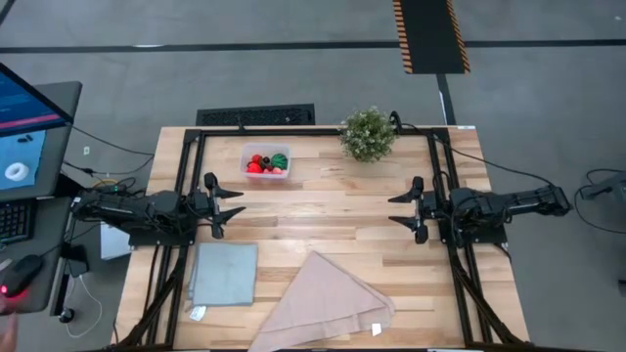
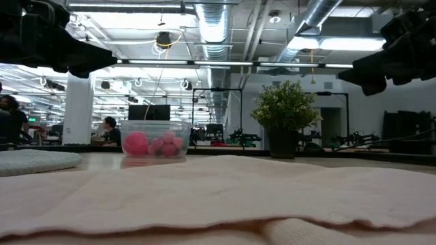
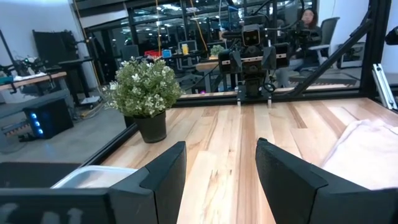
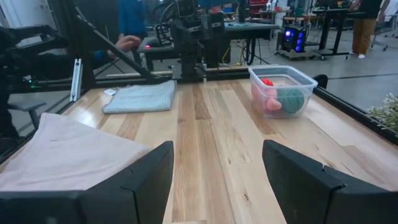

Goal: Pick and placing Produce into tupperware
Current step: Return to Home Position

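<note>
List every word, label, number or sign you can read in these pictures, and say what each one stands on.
No text here is legible.
Monitor: screen graphics only, any text too small to read.
Grey cloth tag: too small to read.
Pink cloth tag: too small to read.
Striped floor strip: stripes only, no words.

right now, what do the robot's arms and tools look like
Both arms are matte black, built of blocky segments. The left tool and right tool each carry two dark, flat, wedge-shaped fingers. Thin black cables run along the right arm.
</note>
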Controlling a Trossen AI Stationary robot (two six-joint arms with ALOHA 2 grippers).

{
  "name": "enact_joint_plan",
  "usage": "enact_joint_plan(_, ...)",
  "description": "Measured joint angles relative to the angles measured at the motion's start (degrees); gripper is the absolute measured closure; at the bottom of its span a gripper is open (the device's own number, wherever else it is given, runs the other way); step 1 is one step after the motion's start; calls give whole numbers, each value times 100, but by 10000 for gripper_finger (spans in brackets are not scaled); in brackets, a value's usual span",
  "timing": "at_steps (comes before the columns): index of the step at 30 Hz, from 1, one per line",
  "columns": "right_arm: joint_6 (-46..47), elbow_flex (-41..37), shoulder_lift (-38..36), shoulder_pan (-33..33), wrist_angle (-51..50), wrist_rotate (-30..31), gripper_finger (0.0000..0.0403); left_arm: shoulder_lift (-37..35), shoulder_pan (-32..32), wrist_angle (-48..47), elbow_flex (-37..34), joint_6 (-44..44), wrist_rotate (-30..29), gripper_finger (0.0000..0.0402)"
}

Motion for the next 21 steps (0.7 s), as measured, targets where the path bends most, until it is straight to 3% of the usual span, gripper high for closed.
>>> enact_joint_plan(21,2,0,0,0,-2,2,132,-2,0,0,-2,11,0,218)
